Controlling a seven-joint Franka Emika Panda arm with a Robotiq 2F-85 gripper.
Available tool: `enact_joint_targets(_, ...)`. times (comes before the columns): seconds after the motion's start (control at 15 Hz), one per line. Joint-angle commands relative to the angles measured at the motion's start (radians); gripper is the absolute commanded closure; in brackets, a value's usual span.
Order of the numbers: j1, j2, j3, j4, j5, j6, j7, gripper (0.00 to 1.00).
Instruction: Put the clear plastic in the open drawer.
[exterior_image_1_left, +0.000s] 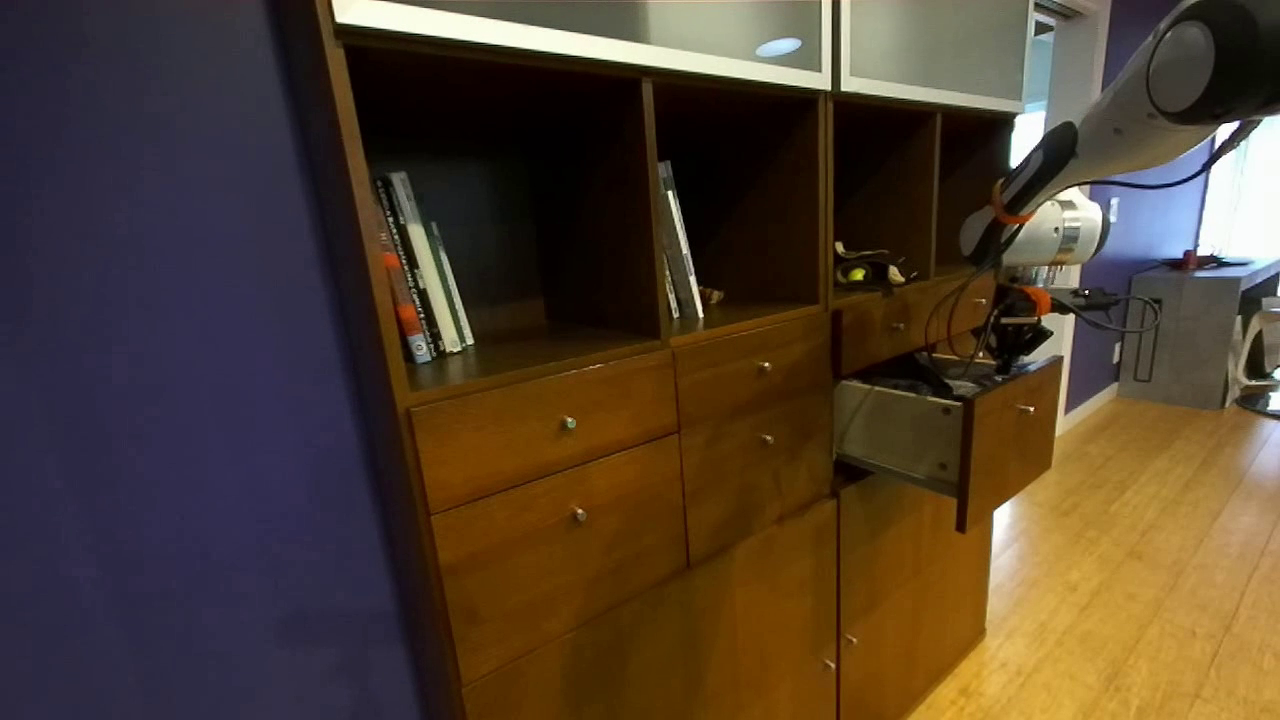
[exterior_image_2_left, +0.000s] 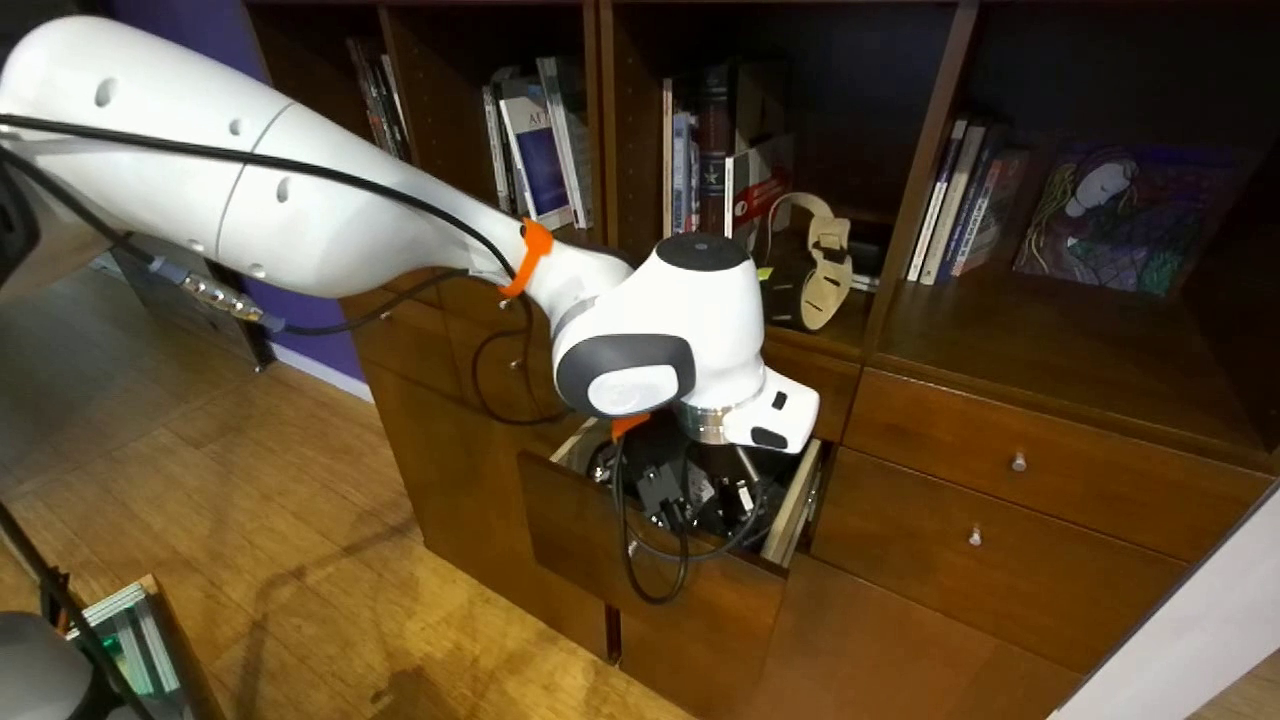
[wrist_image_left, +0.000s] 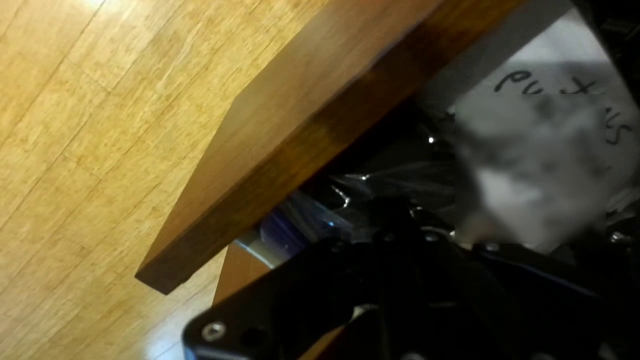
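Clear plastic (wrist_image_left: 327, 212) lies inside the open drawer (exterior_image_1_left: 1012, 440), so placing looks nearly done. The gripper (wrist_image_left: 392, 210) is pressed together, any hold unclear; release and retreat probably remain.

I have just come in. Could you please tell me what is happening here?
A robot arm has its gripper at the open drawer of a wooden cabinet, apparently to put clear plastic there. The plastic shows behind the drawer's front panel, close to the gripper; the wrist view is too dark to tell whether it is held.
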Motion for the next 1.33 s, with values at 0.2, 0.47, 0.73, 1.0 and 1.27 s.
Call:
enact_joint_targets(0.2,0.009,-0.064,0.006,0.034,-0.002,-0.059,0.031,0.78)
enact_joint_targets(0.47,0.028,-0.123,0.010,0.042,0.000,-0.154,0.049,0.54)
enact_joint_targets(0.73,0.073,-0.201,-0.006,0.043,-0.055,-0.274,0.135,0.26)
enact_joint_targets(1.0,0.097,-0.288,-0.002,0.039,-0.059,-0.341,0.174,0.00)
enact_joint_targets(1.27,0.116,-0.377,-0.001,0.023,-0.085,-0.347,0.184,0.00)
